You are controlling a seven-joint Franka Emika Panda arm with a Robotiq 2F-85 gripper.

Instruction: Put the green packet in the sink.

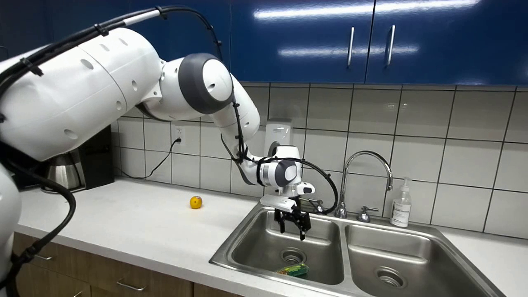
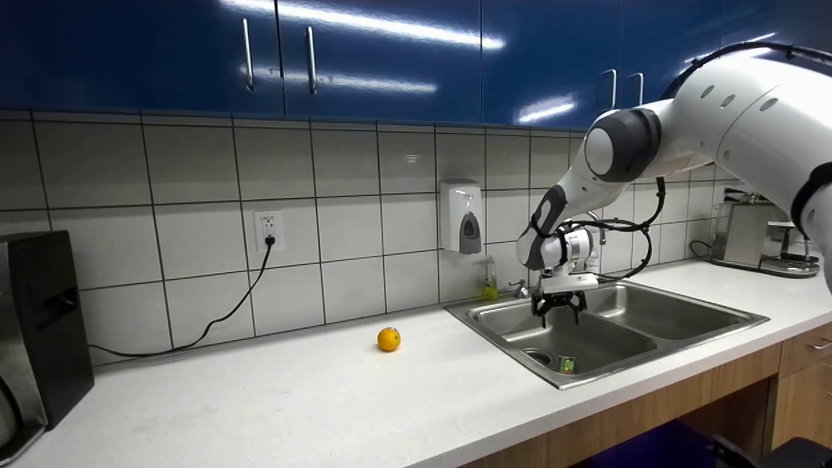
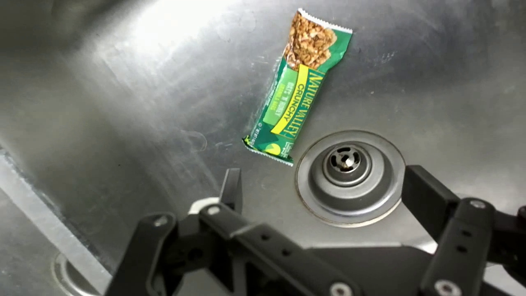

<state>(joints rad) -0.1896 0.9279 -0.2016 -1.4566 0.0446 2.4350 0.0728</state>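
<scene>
The green packet, a flat granola bar wrapper, lies on the floor of the sink's left basin in an exterior view, beside the drain. It also shows in an exterior view and in the wrist view, where its whole top face is visible. The stainless double-basin sink is set in the counter. My gripper hangs fingers down over that same basin, above and apart from the packet. In the wrist view the gripper has its fingers wide apart with nothing between them; the packet lies beyond the fingertips.
A small round orange fruit sits on the white counter. The curved faucet and a soap bottle stand behind the sink. A soap dispenser hangs on the wall. Blue cabinets are overhead.
</scene>
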